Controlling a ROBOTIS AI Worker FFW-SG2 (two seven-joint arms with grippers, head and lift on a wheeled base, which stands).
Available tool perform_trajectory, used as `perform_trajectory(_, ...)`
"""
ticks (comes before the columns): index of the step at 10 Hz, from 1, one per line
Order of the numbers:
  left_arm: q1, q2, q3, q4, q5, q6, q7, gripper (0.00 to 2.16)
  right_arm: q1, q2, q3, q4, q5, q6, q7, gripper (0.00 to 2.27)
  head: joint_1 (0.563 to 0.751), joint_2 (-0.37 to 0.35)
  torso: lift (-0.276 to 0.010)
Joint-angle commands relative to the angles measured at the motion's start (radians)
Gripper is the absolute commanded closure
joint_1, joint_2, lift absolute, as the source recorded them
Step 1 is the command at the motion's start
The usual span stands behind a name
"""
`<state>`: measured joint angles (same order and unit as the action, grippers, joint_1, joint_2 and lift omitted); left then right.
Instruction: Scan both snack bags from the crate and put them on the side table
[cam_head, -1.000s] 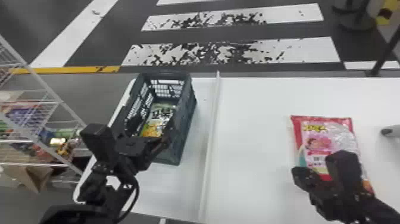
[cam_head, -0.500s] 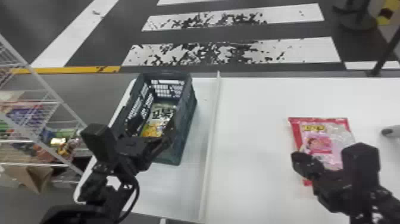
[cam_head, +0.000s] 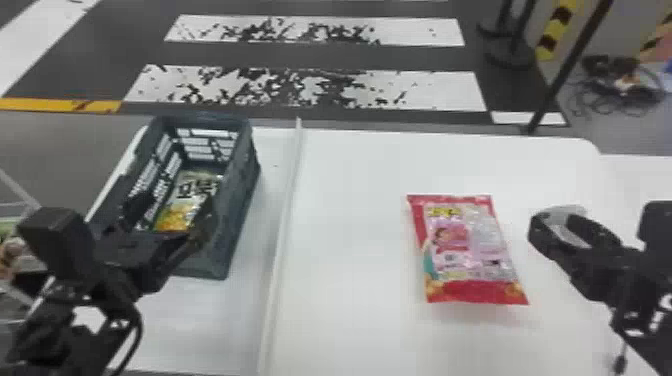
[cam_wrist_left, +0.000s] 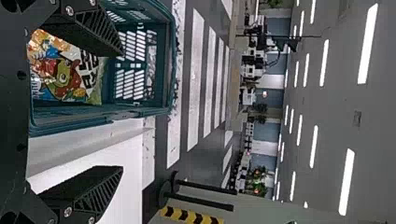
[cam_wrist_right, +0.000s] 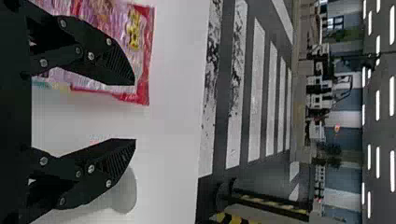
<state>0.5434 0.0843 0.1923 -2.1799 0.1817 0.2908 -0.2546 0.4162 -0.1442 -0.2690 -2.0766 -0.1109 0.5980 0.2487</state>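
Head view has red bag (cam_head: 465, 250), left wrist view ceiling lights (cam_wrist_left: 368, 44) (left claw (cam_head: 173, 206), right claw (cam_head: 561, 219) gape, empty).

Colour log: we recorded the crate (cam_head: 240, 200) as slate grey-blue in the head view, teal in the left wrist view. We noted orange-yellow, green and pale areas with black characters on the bag inside (cam_head: 187, 200). The bag on the white tabletop (cam_head: 350, 225) was red at both ends, pink and silvery between, with yellow and teal patches (cam_head: 467, 295). We logged matte black for the left gripper (cam_head: 172, 209) and right gripper (cam_head: 556, 221). The dark grey floor (cam_head: 350, 55) bore white stripes, speckled black.
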Motion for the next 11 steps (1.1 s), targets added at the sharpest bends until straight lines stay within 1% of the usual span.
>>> perform_trajectory(1,-0.005,0.000,-0.004,0.003,-0.001,0.000,0.000,0.14,-0.043,-0.014,-0.085,0.098,0.000,0.030,0.004,0.05,0.695,-0.083,-0.087)
perform_trajectory(2,-0.005,0.002,-0.005,0.003,-0.001,0.003,-0.002,0.14,-0.065,-0.040,-0.099,0.165,0.000,0.024,0.009,0.04,0.695,-0.142,-0.087)
perform_trajectory(4,-0.005,0.003,-0.005,0.002,-0.001,0.006,0.000,0.14,-0.117,-0.069,-0.096,0.265,0.002,0.021,0.038,0.03,0.695,-0.197,-0.087)
perform_trajectory(6,-0.002,0.003,-0.005,0.002,-0.002,0.006,0.000,0.14,-0.177,-0.098,-0.059,0.329,0.003,0.043,0.063,0.03,0.695,-0.208,-0.087)
perform_trajectory(7,0.000,0.003,-0.004,0.002,-0.002,0.009,0.000,0.14,-0.212,-0.110,-0.036,0.363,0.008,0.070,0.084,0.09,0.695,-0.205,-0.087)
perform_trajectory(8,0.000,0.003,-0.001,0.002,-0.001,0.006,0.000,0.14,-0.244,-0.130,-0.004,0.397,0.026,0.113,0.086,0.28,0.695,-0.194,-0.087)
perform_trajectory(9,0.001,0.003,0.001,0.002,-0.001,0.006,0.000,0.14,-0.280,-0.138,0.016,0.435,0.056,0.156,0.109,0.76,0.695,-0.183,-0.087)
perform_trajectory(10,0.001,0.003,0.003,0.002,-0.001,0.006,0.000,0.14,-0.295,-0.141,0.028,0.457,0.066,0.162,0.110,1.67,0.695,-0.175,-0.087)
perform_trajectory(11,-0.002,0.003,0.003,0.005,-0.001,0.006,0.000,0.14,-0.295,-0.141,0.030,0.455,0.071,0.162,0.109,2.01,0.695,-0.174,-0.087)
